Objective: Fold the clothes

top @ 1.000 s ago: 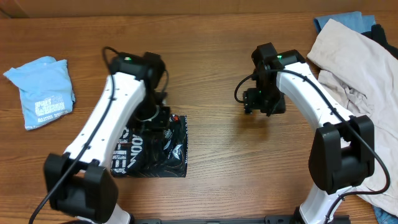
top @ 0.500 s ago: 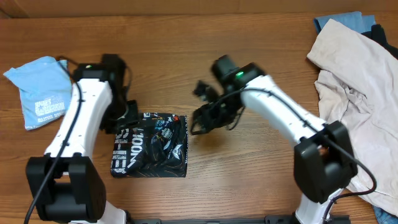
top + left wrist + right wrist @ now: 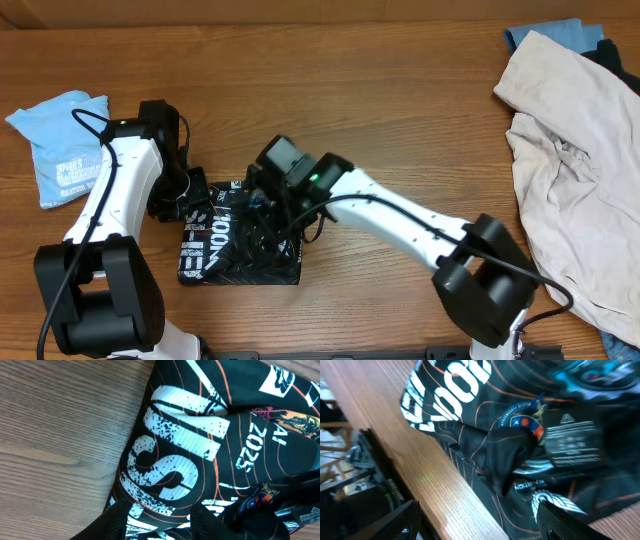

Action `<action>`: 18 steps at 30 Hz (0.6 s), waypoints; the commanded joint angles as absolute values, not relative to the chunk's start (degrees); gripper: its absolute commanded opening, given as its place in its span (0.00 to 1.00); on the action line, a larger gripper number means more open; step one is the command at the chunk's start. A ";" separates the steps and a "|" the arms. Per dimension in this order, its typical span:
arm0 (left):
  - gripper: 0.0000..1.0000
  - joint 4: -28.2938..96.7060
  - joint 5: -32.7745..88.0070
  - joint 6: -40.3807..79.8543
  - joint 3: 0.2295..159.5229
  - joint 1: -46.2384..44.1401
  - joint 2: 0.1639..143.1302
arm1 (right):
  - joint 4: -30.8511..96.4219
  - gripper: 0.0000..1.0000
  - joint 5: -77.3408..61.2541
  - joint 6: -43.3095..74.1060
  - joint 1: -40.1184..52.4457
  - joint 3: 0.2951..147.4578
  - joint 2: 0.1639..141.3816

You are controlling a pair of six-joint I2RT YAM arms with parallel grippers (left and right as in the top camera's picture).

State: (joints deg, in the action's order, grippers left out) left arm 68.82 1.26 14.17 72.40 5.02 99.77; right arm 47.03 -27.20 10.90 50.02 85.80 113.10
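A folded black shirt (image 3: 240, 250) with white and orange print lies on the wooden table, left of centre. My left gripper (image 3: 187, 197) is open at the shirt's upper left edge; in the left wrist view (image 3: 157, 525) its fingers straddle the printed cloth (image 3: 200, 435). My right gripper (image 3: 272, 205) is open wide over the shirt's upper middle. In the right wrist view (image 3: 480, 520) the shirt (image 3: 485, 435) and a rumpled fold lie below the jaws. Neither gripper holds cloth.
A folded light blue shirt (image 3: 68, 145) lies at the far left. A pile of unfolded clothes, with beige cloth (image 3: 570, 150) on top and blue cloth (image 3: 545, 33) behind it, fills the right edge. The table's front edge (image 3: 445, 485) runs close to the black shirt.
My right arm has swung from the table's centre right to over the black shirt. My left arm has moved left, off the shirt's top to its left edge.
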 commanded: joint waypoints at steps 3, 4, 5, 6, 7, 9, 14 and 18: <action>0.44 69.23 1.08 12.16 72.20 5.34 100.20 | 45.63 0.77 -24.03 13.80 51.62 85.32 117.08; 0.44 69.28 1.08 12.19 72.20 5.34 100.20 | 45.21 0.77 -24.01 13.80 51.77 85.32 117.71; 0.44 69.28 1.10 12.19 72.20 5.34 100.20 | 44.71 0.77 -24.03 13.80 51.86 85.32 118.26; 0.44 69.28 1.10 12.19 72.20 5.34 100.20 | 44.21 0.74 -24.01 13.82 51.88 85.32 118.76; 0.44 69.28 1.08 12.19 72.20 5.34 100.20 | 43.70 0.73 -24.01 13.85 51.86 85.32 119.09; 0.44 69.34 1.08 12.16 72.20 5.34 100.20 | 42.41 0.69 -24.01 14.06 51.86 85.32 119.31; 0.47 69.36 1.08 11.94 72.20 5.34 100.20 | 40.16 0.27 -24.08 17.28 51.86 85.32 119.31; 0.47 69.82 1.08 11.75 72.20 5.34 100.20 | 45.91 0.04 -25.30 17.89 51.86 85.32 119.31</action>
